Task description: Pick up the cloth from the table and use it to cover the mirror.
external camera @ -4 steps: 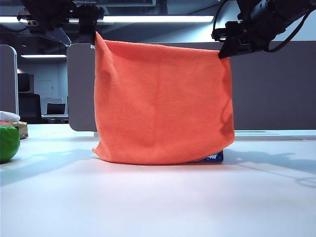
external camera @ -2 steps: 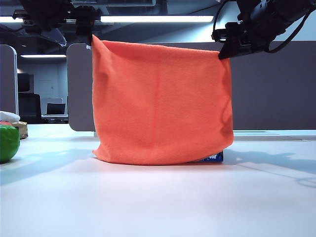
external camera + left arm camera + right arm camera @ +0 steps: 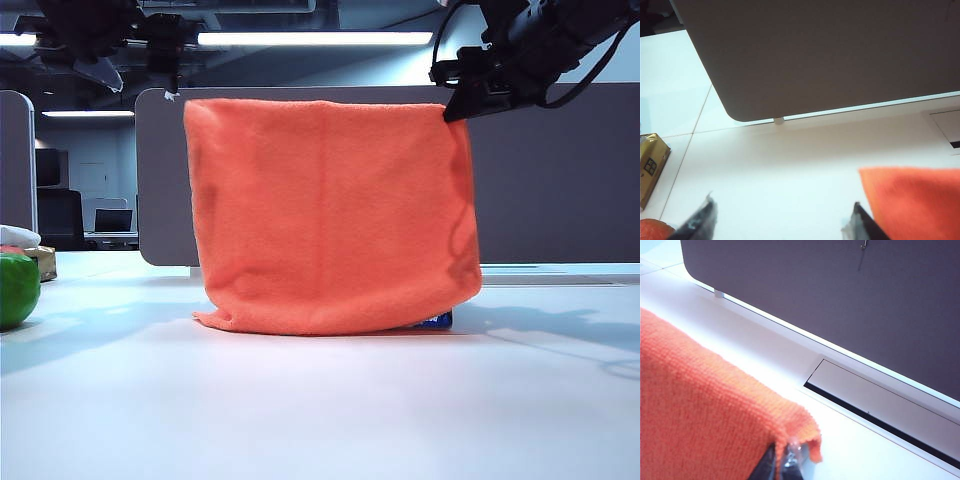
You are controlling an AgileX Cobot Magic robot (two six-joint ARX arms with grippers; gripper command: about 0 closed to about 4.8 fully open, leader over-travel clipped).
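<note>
Cloth (image 3: 330, 215) draped over the mirror (hidden), hem on the surface (image 3: 320, 400), mid-scene. Soft, light, fuzzy microfibre: limp, good friction, won't slip but snags. Right tool (image 3: 452, 108) clenched on the top right corner. Left tool (image 3: 780, 222) released, empty, just off the top left corner. Grab by corners/edge only; any tug could tip the mirror.

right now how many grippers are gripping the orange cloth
1. The right gripper is shut on the top right corner of the fuzzy orange cloth. The left gripper is open above its top left corner, holding nothing.
</note>
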